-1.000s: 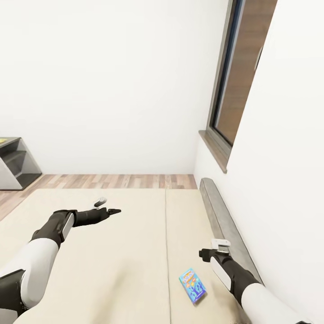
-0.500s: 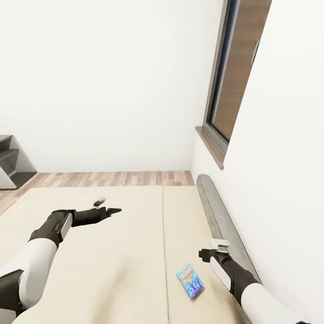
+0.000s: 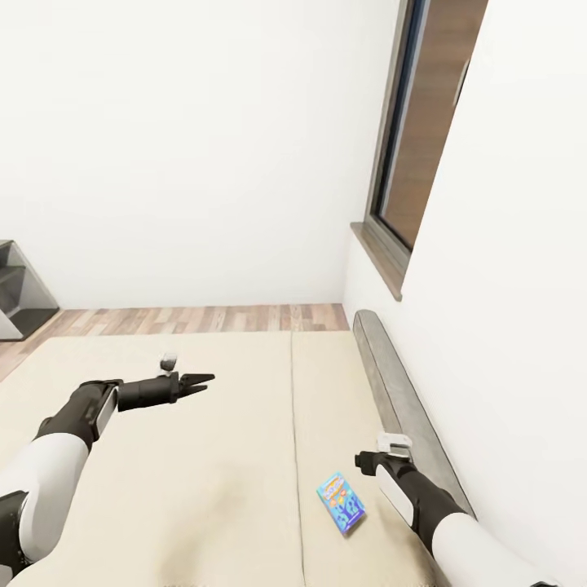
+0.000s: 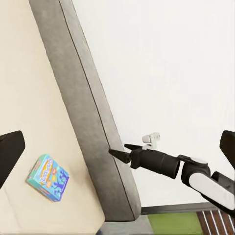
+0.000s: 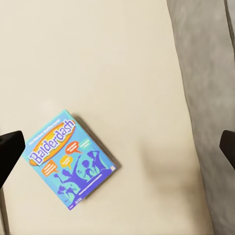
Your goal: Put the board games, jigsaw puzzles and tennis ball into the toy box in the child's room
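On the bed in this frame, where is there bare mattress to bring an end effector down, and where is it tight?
The bed is bare mattress from the blue board game across to under the left end effector. There is more bare mattress beyond the game toward the floor. It is tight only between the game and the headboard, where the right end effector hangs.
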### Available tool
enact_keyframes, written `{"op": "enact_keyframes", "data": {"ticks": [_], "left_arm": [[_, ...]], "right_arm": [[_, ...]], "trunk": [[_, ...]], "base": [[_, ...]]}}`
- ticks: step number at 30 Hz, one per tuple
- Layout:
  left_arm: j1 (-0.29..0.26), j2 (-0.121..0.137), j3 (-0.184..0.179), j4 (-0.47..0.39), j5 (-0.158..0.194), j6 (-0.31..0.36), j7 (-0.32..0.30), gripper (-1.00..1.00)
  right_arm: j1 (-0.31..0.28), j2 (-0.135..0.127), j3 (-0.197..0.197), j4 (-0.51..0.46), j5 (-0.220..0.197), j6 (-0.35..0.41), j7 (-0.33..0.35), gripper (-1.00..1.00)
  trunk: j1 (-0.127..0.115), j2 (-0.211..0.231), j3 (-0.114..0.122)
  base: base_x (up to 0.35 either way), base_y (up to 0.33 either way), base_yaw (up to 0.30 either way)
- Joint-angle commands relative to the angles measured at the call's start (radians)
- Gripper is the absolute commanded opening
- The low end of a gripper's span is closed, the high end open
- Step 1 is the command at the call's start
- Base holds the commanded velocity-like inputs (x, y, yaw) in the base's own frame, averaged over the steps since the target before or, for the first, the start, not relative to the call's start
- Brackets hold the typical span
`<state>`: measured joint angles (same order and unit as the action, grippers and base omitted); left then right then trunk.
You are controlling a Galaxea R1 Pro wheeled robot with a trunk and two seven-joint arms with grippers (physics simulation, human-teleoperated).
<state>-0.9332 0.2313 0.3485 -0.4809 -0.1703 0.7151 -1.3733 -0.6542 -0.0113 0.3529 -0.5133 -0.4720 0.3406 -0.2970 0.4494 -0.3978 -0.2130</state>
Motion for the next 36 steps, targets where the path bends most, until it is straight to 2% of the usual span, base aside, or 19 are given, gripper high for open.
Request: {"op": "enact_keyframes", "data": {"ticks": [1,7,29,36], "left_arm": [[-0.001,0.0,0.0,0.0,-0.013,0.011,-0.014,1.0],[-0.001,0.0,-0.015,-0.001,-0.017,0.012,-0.025,1.0],[-0.001,0.001,-0.016,0.0,-0.017,0.01,-0.025,1.0],[-0.001,0.001,-0.016,-0.001,-0.017,0.01,-0.024,1.0]], "right_arm": [[-0.001,-0.001,0.008,-0.002,-0.008,0.004,-0.008,1.0],[-0.001,-0.001,0.008,-0.002,-0.008,0.006,-0.008,1.0],[-0.001,-0.001,0.009,-0.003,-0.008,0.008,-0.007,1.0],[-0.001,0.004,0.009,-0.003,-0.008,0.008,-0.007,1.0]], "trunk": [[0.001,-0.002,-0.003],[0.001,-0.002,-0.004],[0.001,-0.002,-0.004],[0.001,-0.002,-0.004]], "base": [[0.0,0.0,-0.005],[0.0,0.0,-0.001],[0.0,0.0,0.002],[0.0,0.0,0.163]]}}
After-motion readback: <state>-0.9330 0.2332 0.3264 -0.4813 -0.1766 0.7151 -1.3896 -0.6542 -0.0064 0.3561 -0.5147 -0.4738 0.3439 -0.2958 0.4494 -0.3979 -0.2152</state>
